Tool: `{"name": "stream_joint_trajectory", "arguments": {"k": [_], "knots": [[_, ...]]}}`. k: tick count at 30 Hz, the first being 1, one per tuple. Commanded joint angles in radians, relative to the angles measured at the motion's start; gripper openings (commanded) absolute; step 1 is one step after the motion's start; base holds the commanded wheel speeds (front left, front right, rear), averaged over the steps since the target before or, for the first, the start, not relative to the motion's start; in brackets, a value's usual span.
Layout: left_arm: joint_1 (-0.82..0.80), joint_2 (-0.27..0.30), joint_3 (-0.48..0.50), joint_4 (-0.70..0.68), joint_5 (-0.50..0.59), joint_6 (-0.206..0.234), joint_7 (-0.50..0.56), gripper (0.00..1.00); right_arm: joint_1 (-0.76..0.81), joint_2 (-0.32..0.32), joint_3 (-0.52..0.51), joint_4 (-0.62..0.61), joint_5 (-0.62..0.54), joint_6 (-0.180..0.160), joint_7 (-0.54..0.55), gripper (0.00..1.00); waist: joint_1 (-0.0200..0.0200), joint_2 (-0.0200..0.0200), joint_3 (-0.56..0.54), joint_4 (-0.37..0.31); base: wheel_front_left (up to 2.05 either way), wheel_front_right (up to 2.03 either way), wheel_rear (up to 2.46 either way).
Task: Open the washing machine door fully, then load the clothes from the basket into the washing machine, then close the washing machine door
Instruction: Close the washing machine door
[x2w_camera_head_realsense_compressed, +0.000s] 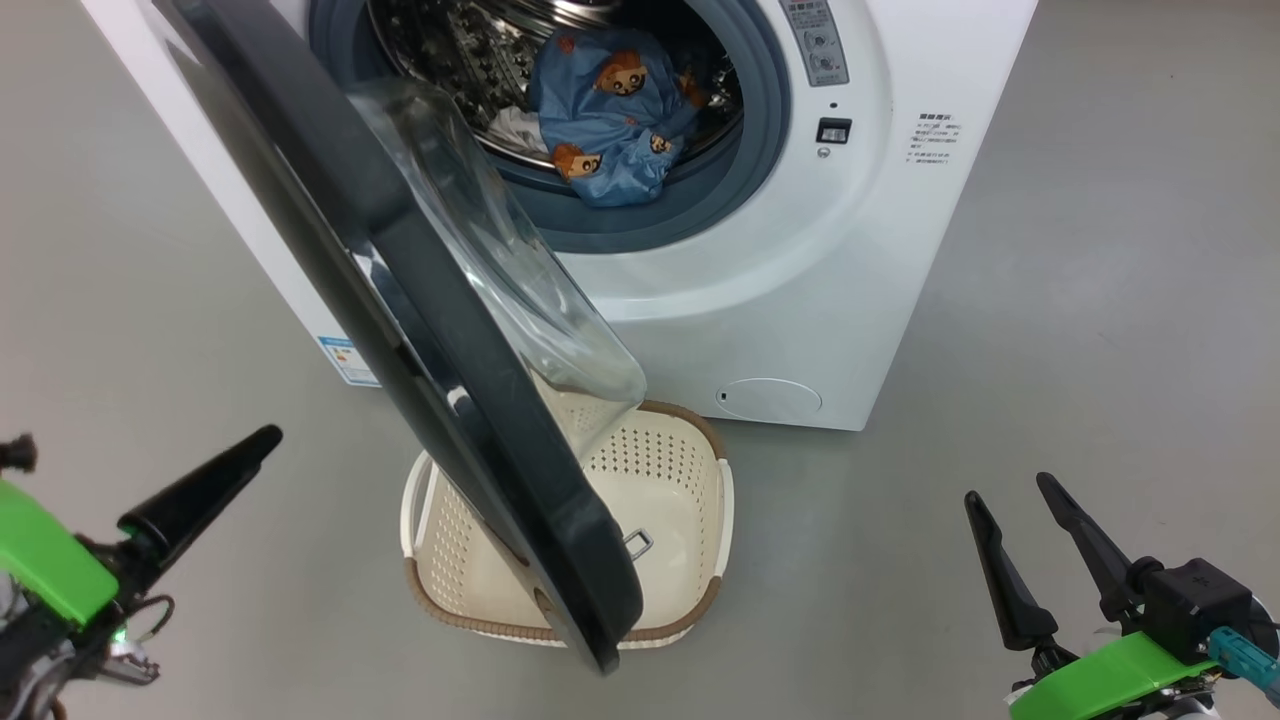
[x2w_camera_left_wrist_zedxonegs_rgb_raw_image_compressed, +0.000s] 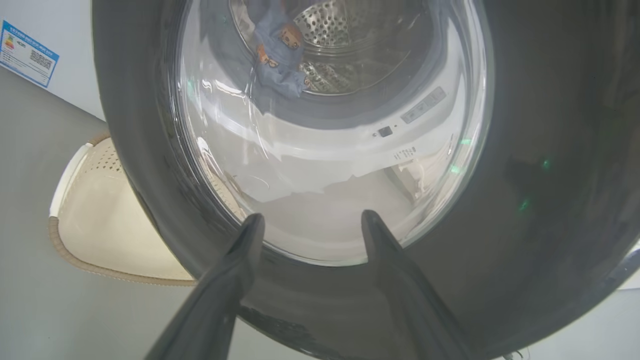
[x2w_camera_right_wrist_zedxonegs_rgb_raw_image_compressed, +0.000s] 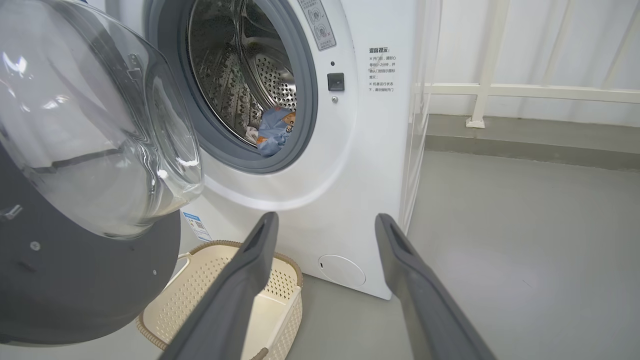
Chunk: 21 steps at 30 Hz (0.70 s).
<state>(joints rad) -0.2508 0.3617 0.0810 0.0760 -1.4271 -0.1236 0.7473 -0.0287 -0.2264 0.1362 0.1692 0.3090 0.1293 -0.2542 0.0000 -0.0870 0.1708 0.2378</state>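
Note:
The white washing machine (x2w_camera_head_realsense_compressed: 800, 280) has its round black door (x2w_camera_head_realsense_compressed: 450, 330) swung part-way open. The door's glass bowl hangs over the cream basket (x2w_camera_head_realsense_compressed: 660, 470), which looks empty where I can see into it. Light blue clothes (x2w_camera_head_realsense_compressed: 610, 110) with bear prints lie in the steel drum and show through the door glass (x2w_camera_left_wrist_zedxonegs_rgb_raw_image_compressed: 277, 55). My left gripper (x2w_camera_left_wrist_zedxonegs_rgb_raw_image_compressed: 310, 222) is open and holds nothing. It faces the door's outer side (x2w_camera_left_wrist_zedxonegs_rgb_raw_image_compressed: 550, 150), and its two fingers (x2w_camera_head_realsense_compressed: 200, 490) line up and look like one to the door's left. My right gripper (x2w_camera_head_realsense_compressed: 1010, 490) is open at the lower right, over bare floor.
Grey floor surrounds the machine. A round flap (x2w_camera_head_realsense_compressed: 768, 398) sits low on the machine's front and a blue label (x2w_camera_head_realsense_compressed: 345, 360) is on its left side. The basket (x2w_camera_right_wrist_zedxonegs_rgb_raw_image_compressed: 220, 280) stands right against the machine's foot. A white railing (x2w_camera_right_wrist_zedxonegs_rgb_raw_image_compressed: 500, 90) runs along the wall to the right.

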Motion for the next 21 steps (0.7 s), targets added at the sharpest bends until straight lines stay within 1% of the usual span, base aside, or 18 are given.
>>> {"name": "stream_joint_trajectory", "arguments": {"k": [1, 6, 10, 14, 21], "knots": [[-0.009, 0.037, 0.045, -0.024, 0.010, -0.007, -0.022, 1.00, 0.001, -0.014, 0.022, -0.024, 0.000, 0.001, -0.008, 1.00, 0.0000, 0.0001, 0.000, -0.001, 0.00, 0.00, 0.00], [0.057, 0.026, 0.008, -0.037, 0.074, -0.007, -0.234, 1.00, -0.002, -0.019, 0.022, -0.023, 0.002, 0.001, -0.008, 1.00, 0.0000, 0.0001, 0.003, -0.007, 0.00, 0.00, 0.00], [0.106, 0.040, -0.076, -0.034, 0.114, -0.007, -0.387, 1.00, -0.006, -0.019, 0.022, -0.023, 0.002, 0.001, -0.008, 1.00, 0.0000, 0.0001, 0.008, -0.020, 0.00, 0.00, 0.00], [0.140, 0.076, -0.172, -0.016, 0.155, -0.007, -0.554, 1.00, -0.010, -0.017, 0.024, -0.025, 0.001, 0.001, -0.008, 1.00, 0.0000, 0.0001, 0.011, -0.043, 0.00, 0.00, 0.00], [0.163, 0.168, -0.341, 0.059, 0.227, -0.007, -0.859, 1.00, -0.006, -0.017, 0.017, -0.024, 0.002, 0.001, -0.008, 1.00, 0.0000, 0.0001, 0.010, -0.089, 0.00, 0.00, 0.00]]}}
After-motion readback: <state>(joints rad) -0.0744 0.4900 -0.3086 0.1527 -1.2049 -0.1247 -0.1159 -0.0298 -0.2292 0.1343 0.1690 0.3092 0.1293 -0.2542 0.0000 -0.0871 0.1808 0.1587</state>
